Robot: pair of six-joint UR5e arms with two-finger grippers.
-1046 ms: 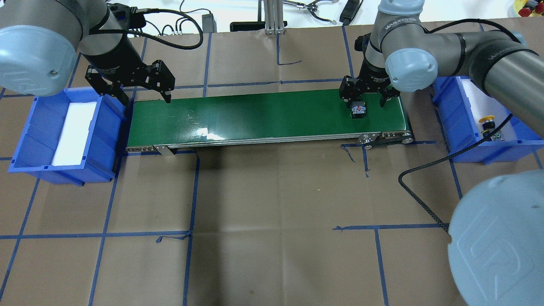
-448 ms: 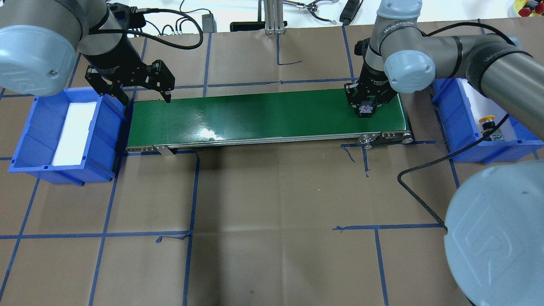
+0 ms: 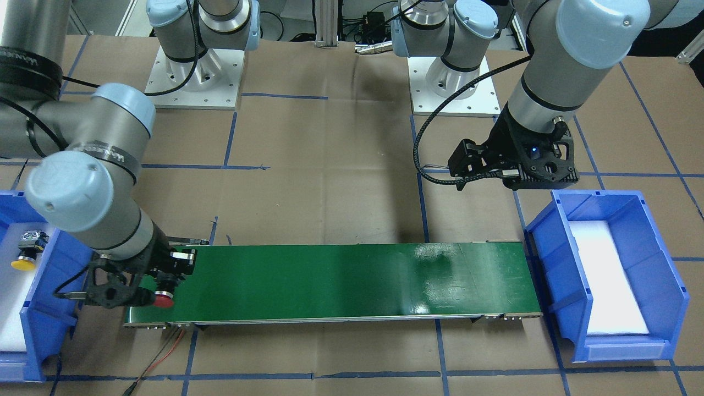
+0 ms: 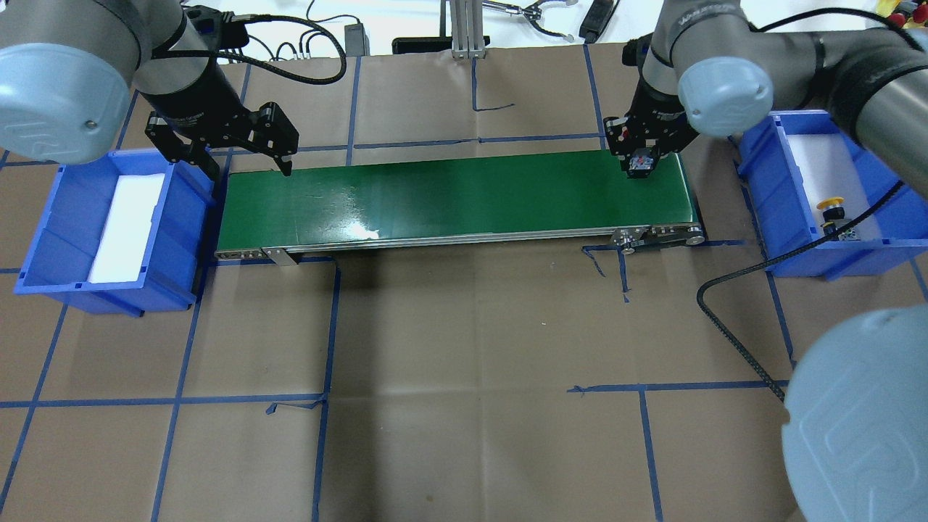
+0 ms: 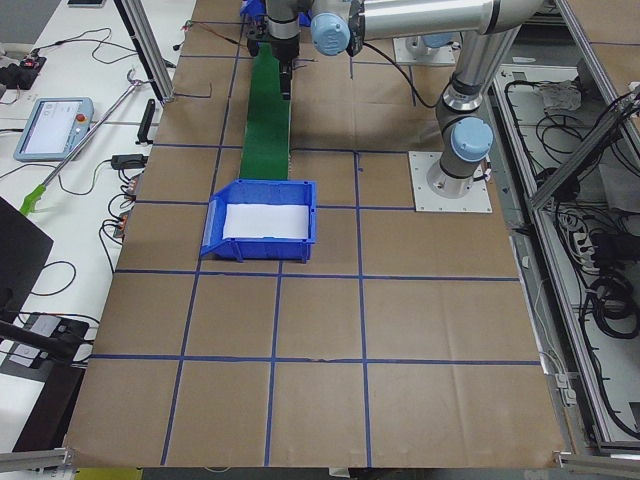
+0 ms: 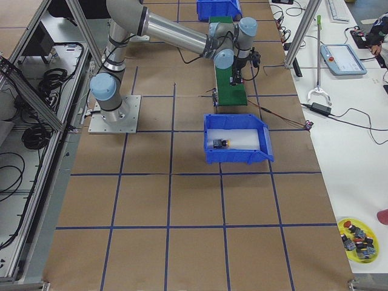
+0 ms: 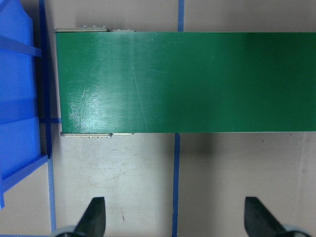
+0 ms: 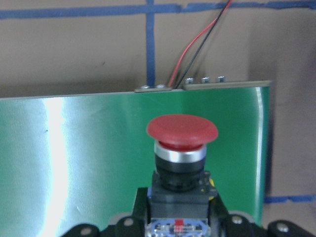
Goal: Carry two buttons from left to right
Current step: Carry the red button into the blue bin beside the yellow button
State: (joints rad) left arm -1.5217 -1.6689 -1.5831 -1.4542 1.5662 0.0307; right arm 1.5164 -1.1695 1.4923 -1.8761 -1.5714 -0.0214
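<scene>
Holding red button [image 8: 178, 170], right claw [image 4: 639, 161] hides cap [image 8: 181, 129] overhead.

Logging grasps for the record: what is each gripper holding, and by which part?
Right gripper holds the red button by its block body; left gripper holds nothing.

A blue joint cap [image 4: 855, 428] on the right arm [image 4: 892, 94] bears an embossed mark that seems to read "UR". White lettering on that arm's black band [image 3: 107, 155] is too small to read.
</scene>
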